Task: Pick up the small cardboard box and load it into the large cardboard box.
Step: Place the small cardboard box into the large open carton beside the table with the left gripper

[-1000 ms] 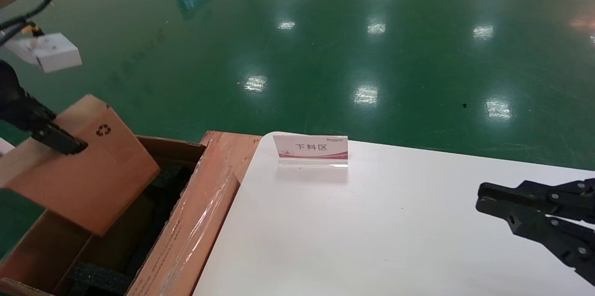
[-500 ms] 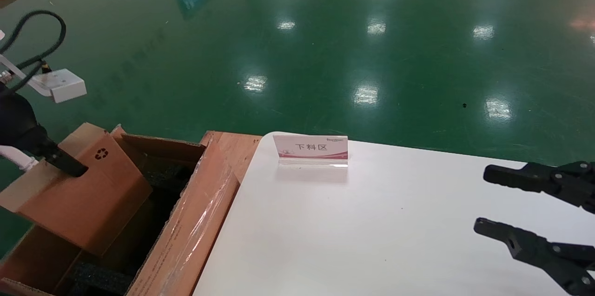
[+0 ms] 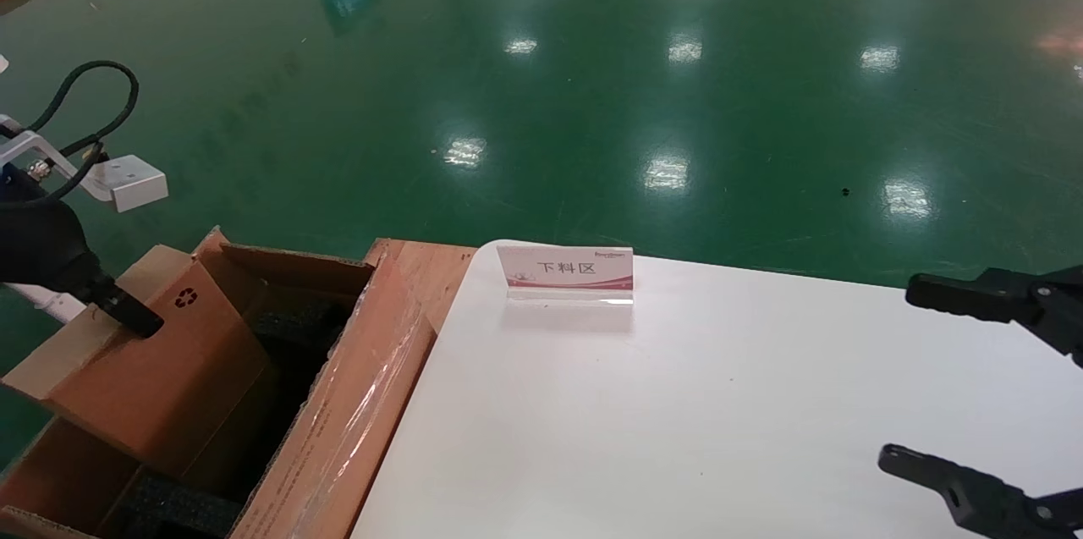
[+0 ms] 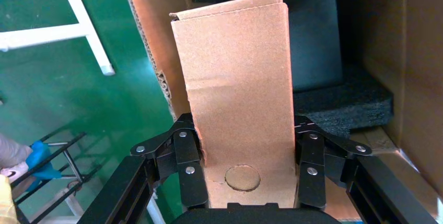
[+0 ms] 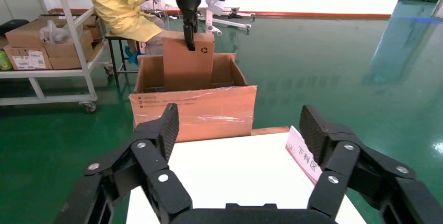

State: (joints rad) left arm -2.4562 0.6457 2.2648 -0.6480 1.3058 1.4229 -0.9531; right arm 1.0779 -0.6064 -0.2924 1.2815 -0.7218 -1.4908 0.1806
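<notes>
the left gripper (image 4: 243, 169) is clamped on the broad faces of the small cardboard box (image 3: 161, 353), holding it upright and slightly tilted, with its lower end already inside the large cardboard box (image 3: 355, 404), which stands just off the bench's (image 3: 677, 404) left edge. judged from its flat slab form, the carton should be light and fairly stiff but crushable, so the hold near the top end of the broad faces is sound, though the long hanging body may swing or catch on the black foam blocks (image 4: 345, 101). the right gripper (image 3: 973, 387) hangs over the bench's right edge, jaws spread wide and empty.
</notes>
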